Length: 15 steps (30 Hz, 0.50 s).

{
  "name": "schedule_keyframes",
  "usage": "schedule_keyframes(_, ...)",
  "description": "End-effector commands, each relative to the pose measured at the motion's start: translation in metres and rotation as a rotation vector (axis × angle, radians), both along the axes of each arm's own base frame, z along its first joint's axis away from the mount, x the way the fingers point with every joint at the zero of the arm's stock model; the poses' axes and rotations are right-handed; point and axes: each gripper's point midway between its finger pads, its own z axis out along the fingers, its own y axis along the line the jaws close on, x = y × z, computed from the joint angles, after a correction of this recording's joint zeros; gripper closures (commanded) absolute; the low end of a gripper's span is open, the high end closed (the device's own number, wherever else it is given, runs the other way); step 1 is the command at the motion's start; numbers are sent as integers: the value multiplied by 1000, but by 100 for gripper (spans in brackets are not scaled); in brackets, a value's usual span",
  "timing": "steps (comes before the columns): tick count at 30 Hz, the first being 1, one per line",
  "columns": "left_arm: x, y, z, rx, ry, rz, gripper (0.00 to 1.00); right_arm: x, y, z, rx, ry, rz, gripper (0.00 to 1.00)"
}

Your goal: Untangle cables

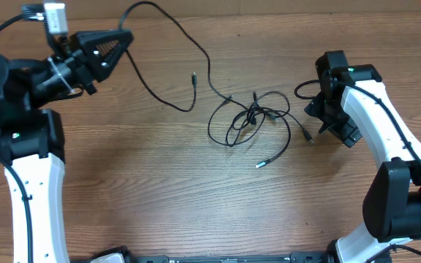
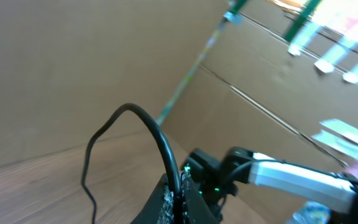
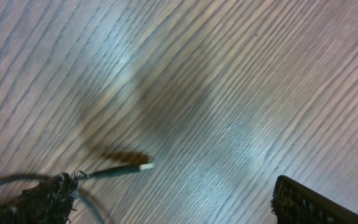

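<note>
The cables lie as a loose tangle (image 1: 254,117) mid-table, with a silvery tip (image 1: 262,164) at the front. One cable (image 1: 196,47) arcs from the tangle up to my left gripper (image 1: 126,40), which is raised at the far left and shut on it. Its free end (image 1: 194,76) lies on the wood. In the left wrist view the cable (image 2: 132,112) is pinched in my left gripper (image 2: 180,190). My right gripper (image 1: 320,120) stands open just right of the tangle, over a plug end (image 1: 309,137). The plug (image 3: 129,168) lies beside the left of its fingers (image 3: 42,202), untouched; right gripper (image 3: 173,208) open.
The wooden table (image 1: 159,190) carries only the cables. The thicker black arm cable (image 1: 302,89) loops beside the right wrist. A cardboard wall (image 2: 55,68) stands behind the table in the left wrist view, where the right arm (image 2: 291,174) also shows.
</note>
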Motion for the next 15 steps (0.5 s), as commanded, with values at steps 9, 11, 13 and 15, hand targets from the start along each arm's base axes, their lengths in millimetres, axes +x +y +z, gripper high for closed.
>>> schedule_keyframes(9,24,49,-23,-16,141,248,96,29,115,14,674,-124,433,1)
schedule_keyframes(11,29,53,-28,-24,171,284,96,25,129,17,716,-116,454,1)
schedule_keyframes(13,33,58,-34,-26,201,321,96,19,143,18,738,-100,484,1)
schedule_keyframes(15,36,63,-42,-15,221,363,96,16,156,18,737,-94,519,1)
